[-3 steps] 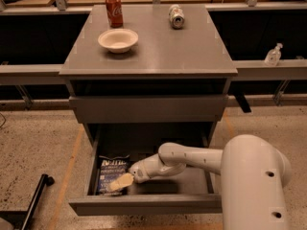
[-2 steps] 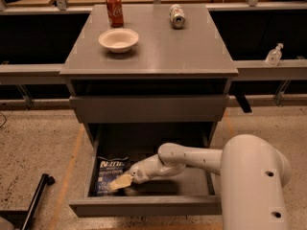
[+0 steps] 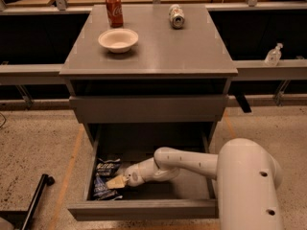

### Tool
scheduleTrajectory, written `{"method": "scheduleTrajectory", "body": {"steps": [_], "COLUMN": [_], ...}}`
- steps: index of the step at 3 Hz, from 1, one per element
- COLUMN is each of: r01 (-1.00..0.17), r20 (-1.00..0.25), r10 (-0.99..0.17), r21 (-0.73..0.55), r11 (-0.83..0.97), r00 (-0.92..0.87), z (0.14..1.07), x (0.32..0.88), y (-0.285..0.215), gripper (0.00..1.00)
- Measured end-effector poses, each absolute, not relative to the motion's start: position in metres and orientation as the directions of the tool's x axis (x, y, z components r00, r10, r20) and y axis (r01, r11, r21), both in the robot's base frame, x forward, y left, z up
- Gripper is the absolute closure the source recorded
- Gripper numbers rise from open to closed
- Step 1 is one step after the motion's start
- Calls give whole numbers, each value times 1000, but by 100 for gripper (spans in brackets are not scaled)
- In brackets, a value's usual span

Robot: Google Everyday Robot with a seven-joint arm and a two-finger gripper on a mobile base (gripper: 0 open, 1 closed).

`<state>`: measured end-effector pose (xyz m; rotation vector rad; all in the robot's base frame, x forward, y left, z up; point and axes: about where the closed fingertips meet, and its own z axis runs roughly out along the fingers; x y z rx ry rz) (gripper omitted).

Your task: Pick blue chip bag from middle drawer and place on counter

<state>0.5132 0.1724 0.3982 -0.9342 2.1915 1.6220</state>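
Speckled floor point(image 3: 38, 143), grey cabinet standing on it. The counter point(image 3: 158, 51) is carrying a red soda can point(image 3: 114, 10), a white bowl point(image 3: 118, 40) and a silver can point(image 3: 177, 16) lying on its side. The middle drawer point(image 3: 144, 209) is standing pulled out. The blue chip bag point(image 3: 106, 167) is lying crumpled in its left end. The white arm point(image 3: 187, 162) is reaching in from the right, and the gripper point(image 3: 117, 181) is pinching the bag's right edge, tips drawn together.

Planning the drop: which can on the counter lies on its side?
The silver can, back right on the grey counter; the red soda can stands upright. The gripper is in the open grey drawer.
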Motion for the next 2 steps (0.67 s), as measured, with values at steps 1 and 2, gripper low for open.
{"method": "scheduleTrajectory", "body": {"steps": [1, 2], "r01": [-673, -776], "r20": [-602, -703], "r10": [-329, -342], "r21": [719, 607], "r11": [172, 171], "r00": [-727, -624], "z": [421, 492], "x": [511, 506], "y": [168, 144], "gripper": [100, 100]}}
